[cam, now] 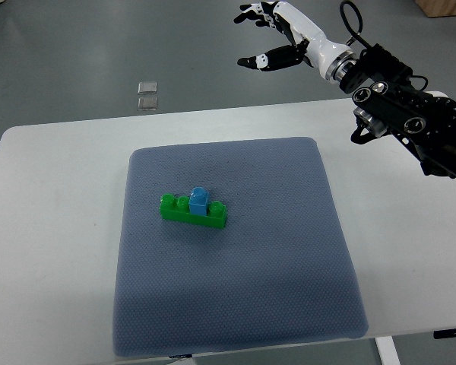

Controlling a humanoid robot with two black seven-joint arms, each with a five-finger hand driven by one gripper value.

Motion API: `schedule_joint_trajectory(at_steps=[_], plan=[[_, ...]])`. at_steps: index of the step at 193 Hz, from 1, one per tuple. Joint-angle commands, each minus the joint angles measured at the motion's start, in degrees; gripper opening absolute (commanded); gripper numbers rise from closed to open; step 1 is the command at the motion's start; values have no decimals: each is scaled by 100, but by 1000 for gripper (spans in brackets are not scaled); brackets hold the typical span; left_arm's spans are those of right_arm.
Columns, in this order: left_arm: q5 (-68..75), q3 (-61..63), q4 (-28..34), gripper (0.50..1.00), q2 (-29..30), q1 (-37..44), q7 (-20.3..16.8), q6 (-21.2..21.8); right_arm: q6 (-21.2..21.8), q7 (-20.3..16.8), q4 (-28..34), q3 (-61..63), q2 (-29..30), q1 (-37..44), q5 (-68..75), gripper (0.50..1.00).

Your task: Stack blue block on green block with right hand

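Already the blue block [199, 200] sits on the green block [193, 211], mid-frame on the grey mat [289, 251]. Light, rigid, smooth plastic, I'd judge; pinch its side faces. Right hand [270, 38], upper right, is spread, empty.

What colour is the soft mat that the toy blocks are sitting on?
The textured fabric mat is dull greyish blue, seen best in the top view.
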Motion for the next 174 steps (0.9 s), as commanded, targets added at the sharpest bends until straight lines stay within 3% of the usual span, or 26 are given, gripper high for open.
schedule_joint_trajectory(at_steps=[1,44,84,101,137,174], plan=[[-5,0,7,1000,0,3,0,0,29,-16,-261,-10,28,-191,998,911],[3,0,7,1000,0,3,0,0,37,-675,-569,-27,37,-612,2905,911],[3,0,-2,1000,0,3,0,0,222,-1017,-569,-27,99,-735,4610,911],[-5,0,7,1000,0,3,0,0,459,-1026,-569,8,195,-850,5015,911],[-5,0,-2,1000,0,3,0,0,1496,-895,-762,456,222,-1043,5068,913],[3,0,-2,1000,0,3,0,0,1558,-692,-894,535,275,-1078,4989,913]])
